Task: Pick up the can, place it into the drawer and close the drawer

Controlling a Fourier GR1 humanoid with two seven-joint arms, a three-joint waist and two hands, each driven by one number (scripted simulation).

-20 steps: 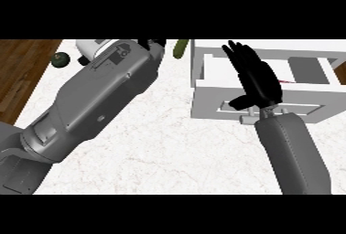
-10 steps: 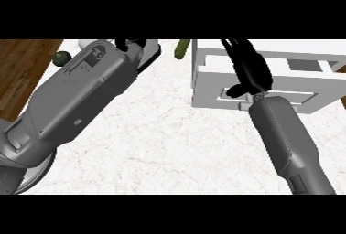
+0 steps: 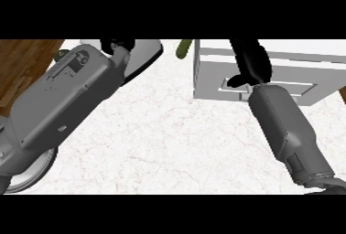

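Right hand lay over the white drawer; finger state unclear.
No writing legible. White marbled desk, wood floor left; left hand mostly hidden, fingers unreadable.

You were working in a kitchen: a white marble counter, a white drawer unit, a plate and wood flooring showed it.
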